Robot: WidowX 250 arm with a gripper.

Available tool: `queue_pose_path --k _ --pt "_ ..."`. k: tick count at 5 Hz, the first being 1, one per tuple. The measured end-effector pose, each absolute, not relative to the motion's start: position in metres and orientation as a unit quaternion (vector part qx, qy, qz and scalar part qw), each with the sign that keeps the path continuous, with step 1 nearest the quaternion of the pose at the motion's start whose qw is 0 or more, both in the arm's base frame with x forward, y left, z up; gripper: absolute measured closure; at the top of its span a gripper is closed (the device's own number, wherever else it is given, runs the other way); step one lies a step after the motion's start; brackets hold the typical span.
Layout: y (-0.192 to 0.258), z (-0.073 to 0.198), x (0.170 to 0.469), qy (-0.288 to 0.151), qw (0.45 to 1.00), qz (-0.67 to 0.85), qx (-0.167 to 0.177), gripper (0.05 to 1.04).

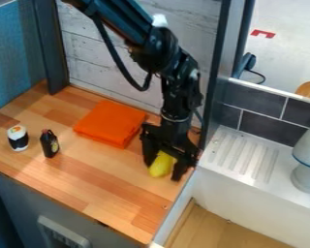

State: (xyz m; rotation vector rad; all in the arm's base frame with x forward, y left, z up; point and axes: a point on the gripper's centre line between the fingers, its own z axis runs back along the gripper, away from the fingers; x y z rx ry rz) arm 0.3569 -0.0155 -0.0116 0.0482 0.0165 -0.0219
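Your wooden worktop (118, 193), laid in smooth strips, spreads beneath the claw. Left of and behind it, the orange cloth (110, 123) is folded into a soft, flat square, so it lies compactly. Your claw (164, 167) stands wide, straddling the rounded yellow object (160, 166) so its sides flank it; contact is unclear. Farther left, the dark bottle (50, 144) balances upright on its base, then the stubby white-and-black roll (18, 138).

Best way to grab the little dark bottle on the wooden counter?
I'd come straight down from above and close across the body of the dark bottle, below its narrower top. It stands upright and slim, with bare wood around it, so both flanks look reachable.
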Motion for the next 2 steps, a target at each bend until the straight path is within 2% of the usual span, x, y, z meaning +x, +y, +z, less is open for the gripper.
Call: queue_pose_path --k 1,2 --pt "-0.003 0.015 0.353 -0.016 1.0 0.014 -0.007 0.081" --pt "0.006 0.06 0.34 -0.044 0.997 0.061 -0.006 0.083"
